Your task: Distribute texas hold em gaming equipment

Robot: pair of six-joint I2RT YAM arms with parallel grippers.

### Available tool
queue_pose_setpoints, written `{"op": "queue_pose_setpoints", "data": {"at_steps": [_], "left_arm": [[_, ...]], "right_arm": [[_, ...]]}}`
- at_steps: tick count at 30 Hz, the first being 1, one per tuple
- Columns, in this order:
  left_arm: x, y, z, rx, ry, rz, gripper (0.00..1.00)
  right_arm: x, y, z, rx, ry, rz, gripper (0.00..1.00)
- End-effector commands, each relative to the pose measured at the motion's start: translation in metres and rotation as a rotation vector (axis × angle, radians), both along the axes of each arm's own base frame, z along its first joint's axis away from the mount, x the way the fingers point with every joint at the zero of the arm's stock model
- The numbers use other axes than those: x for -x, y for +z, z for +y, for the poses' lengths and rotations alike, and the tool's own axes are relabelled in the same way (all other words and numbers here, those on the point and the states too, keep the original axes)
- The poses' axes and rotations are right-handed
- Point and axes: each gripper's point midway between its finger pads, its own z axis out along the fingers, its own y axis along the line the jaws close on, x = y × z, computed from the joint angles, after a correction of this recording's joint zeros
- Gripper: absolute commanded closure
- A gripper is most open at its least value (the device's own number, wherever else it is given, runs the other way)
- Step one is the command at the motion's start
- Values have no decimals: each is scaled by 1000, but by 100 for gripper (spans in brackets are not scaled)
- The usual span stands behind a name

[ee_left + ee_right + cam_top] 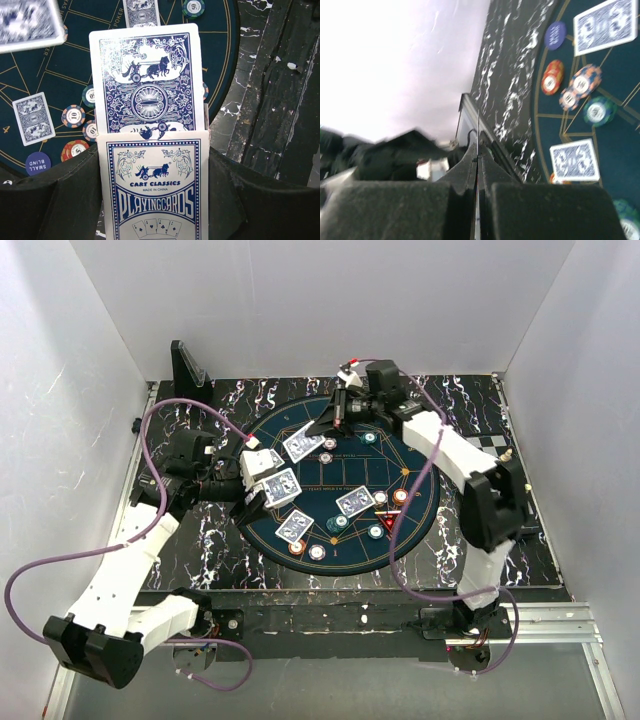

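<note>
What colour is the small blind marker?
The marker is dark blue, white lettering; best in left wrist view.

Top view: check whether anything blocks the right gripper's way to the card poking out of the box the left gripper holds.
Nothing upright shows between the right gripper, over the far edge of the mat, and the protruding card. Only a face-down card lies flat on the mat below that line.

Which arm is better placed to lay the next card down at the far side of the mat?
Right. The right gripper hovers over the far edge of the mat, shut on what looks like a card seen edge-on. The left gripper is tied up holding the card box.
</note>
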Motion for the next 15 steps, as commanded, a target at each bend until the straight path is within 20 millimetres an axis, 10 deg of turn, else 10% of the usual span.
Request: {"op": "queue_pose_setpoints", "data": {"at_steps": [1, 15], "left_arm": [[9, 16, -2, 37, -20, -37, 97], [14, 24, -2, 48, -15, -29, 97]], "right_arm": [[-51, -48, 25, 39, -18, 42, 99], [-130, -148, 116, 76, -73, 150, 99]]}}
